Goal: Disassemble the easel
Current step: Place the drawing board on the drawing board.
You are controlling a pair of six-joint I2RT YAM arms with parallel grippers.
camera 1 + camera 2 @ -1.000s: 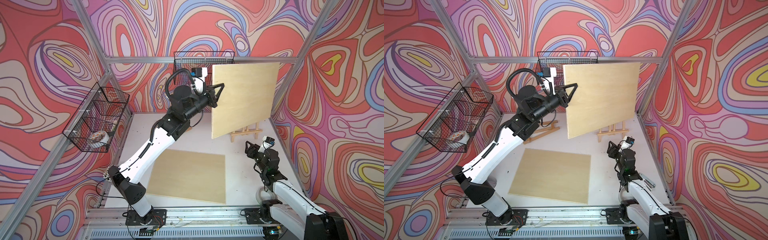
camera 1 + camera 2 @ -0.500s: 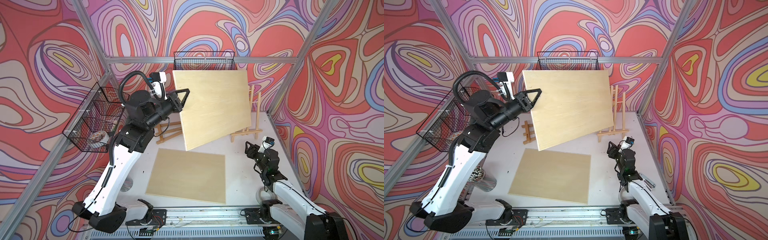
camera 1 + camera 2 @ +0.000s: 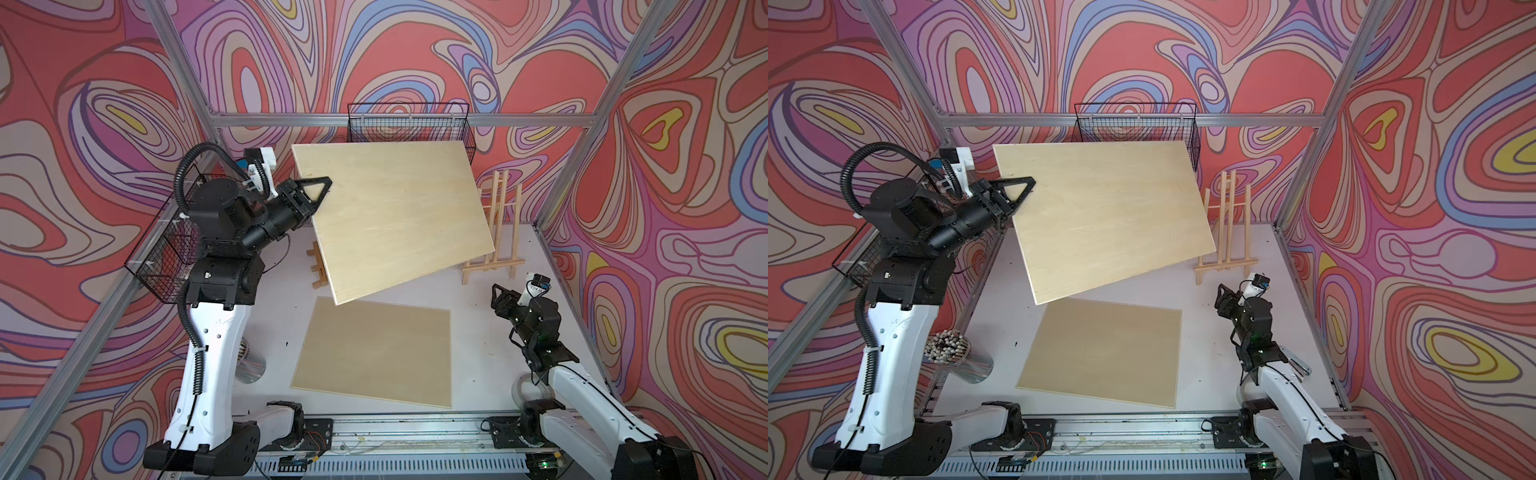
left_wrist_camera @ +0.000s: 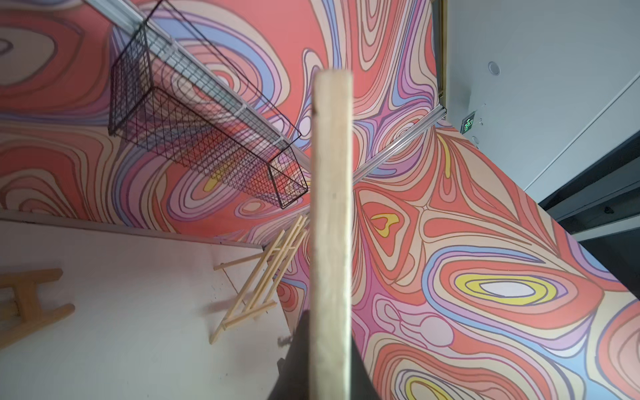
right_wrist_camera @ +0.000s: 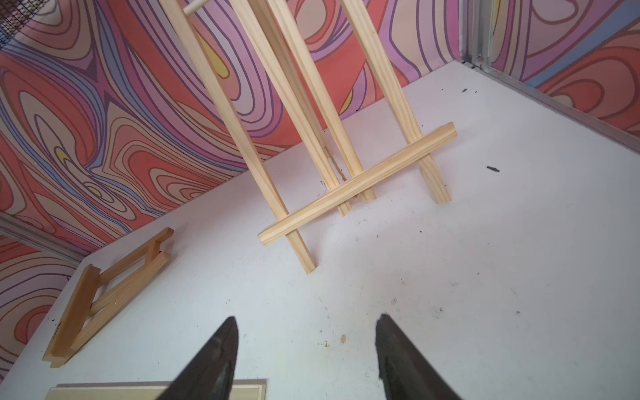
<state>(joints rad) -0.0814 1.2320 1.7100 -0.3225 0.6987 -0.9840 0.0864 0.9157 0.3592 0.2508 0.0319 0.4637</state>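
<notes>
My left gripper (image 3: 322, 189) (image 3: 1027, 189) is shut on the left edge of a large pale wooden board (image 3: 395, 216) (image 3: 1113, 216), held tilted in the air over the table's middle. The left wrist view shows the board edge-on (image 4: 330, 207) between the dark fingers (image 4: 298, 346). A light wooden easel (image 3: 496, 232) (image 3: 1227, 232) (image 5: 311, 121) stands bare at the back right. A smaller easel (image 3: 316, 266) (image 5: 104, 294) lies flat at the back, partly hidden by the board. My right gripper (image 3: 500, 299) (image 5: 306, 322) is open and empty, low, in front of the standing easel.
A second board (image 3: 374, 349) (image 3: 1104, 349) lies flat on the white table (image 3: 490, 332). Wire baskets hang on the back wall (image 3: 409, 124) and the left wall (image 3: 166, 249). A metal cup of sticks (image 3: 955, 357) stands near the left arm's base.
The left arm has swung leftward, carrying the board off the back-right easel, which now stands uncovered. The right arm has not moved.
</notes>
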